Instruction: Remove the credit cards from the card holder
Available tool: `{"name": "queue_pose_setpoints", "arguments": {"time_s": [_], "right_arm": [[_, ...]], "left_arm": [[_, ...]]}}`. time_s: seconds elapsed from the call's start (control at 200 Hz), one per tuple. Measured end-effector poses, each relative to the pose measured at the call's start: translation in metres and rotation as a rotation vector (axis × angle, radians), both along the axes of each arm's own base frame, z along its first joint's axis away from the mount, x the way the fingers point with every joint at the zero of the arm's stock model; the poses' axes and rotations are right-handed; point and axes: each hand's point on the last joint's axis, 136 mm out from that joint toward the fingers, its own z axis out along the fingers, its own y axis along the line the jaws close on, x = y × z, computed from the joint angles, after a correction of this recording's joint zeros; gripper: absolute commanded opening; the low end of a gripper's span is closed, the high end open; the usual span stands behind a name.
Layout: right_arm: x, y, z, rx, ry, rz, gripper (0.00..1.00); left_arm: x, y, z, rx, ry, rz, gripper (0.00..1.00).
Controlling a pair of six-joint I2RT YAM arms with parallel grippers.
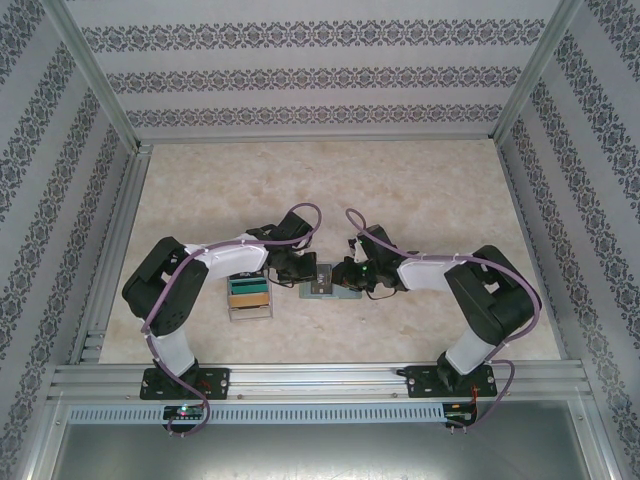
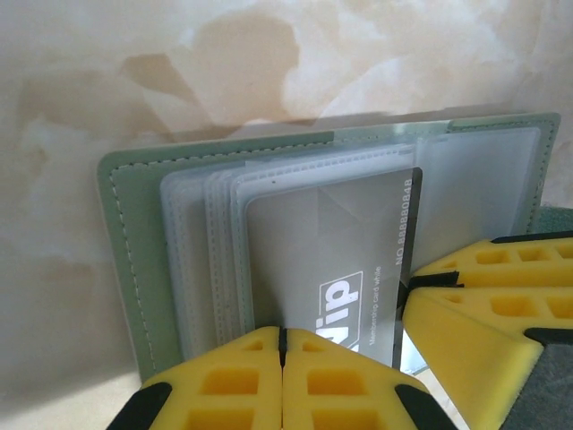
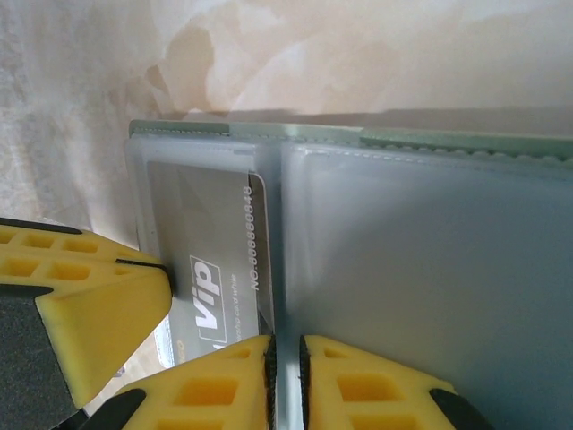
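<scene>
Card holder lies open and flat on the marbled tabletop, near the front middle, between the two arms; sage-green cover with stitched edge, clear plastic sleeves fanned on its inside; a grey card printed "Vip" with a number along one edge sits in one sleeve, partly slid out; left gripper is low at the holder's left side, its yellow jaws pressed tight together right at the near edge of the grey card; whether card or sleeve is caught between them I cannot tell; right gripper is at the holder's right side, jaws part open and astride the thin edge of a clear sleeve leaf that runs up between them; in the right wrist view the tip of the left gripper touches the sleeve that carries the grey card; a clear tray of staggered coloured cards stands on the tabletop just left of the holder, under the left arm; patterned walls surround the tabletop.
</scene>
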Motion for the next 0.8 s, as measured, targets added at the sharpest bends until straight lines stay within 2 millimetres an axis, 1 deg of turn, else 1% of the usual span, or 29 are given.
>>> {"name": "queue_pose_setpoints", "arguments": {"time_s": [0.18,0.225,0.285,0.35,0.48,0.615,0.804], "right_arm": [[0.001,0.004,0.000,0.020,0.002,0.005,0.18],[0.001,0.005,0.001,0.025,0.002,0.007,0.16],[0.002,0.005,0.001,0.029,0.001,0.008,0.11],[0.002,0.006,0.000,0.032,0.002,0.009,0.00],[0.002,0.006,0.001,0.038,0.008,0.003,0.00],[0.005,0.001,0.002,0.047,0.008,-0.010,0.00],[0.006,-0.021,0.005,0.053,0.002,-0.062,0.00]], "left_arm": [[0.000,0.000,0.000,-0.002,0.002,0.000,0.06],[0.000,0.000,0.000,-0.003,0.002,0.000,0.06],[-0.001,0.000,0.000,-0.004,0.004,-0.001,0.06],[-0.001,0.000,0.000,-0.004,0.004,-0.001,0.06],[-0.001,0.000,0.000,-0.002,0.006,-0.001,0.06],[0.000,0.001,0.000,-0.004,0.007,0.002,0.06],[0.001,0.004,-0.001,-0.005,0.012,0.009,0.06]]}}
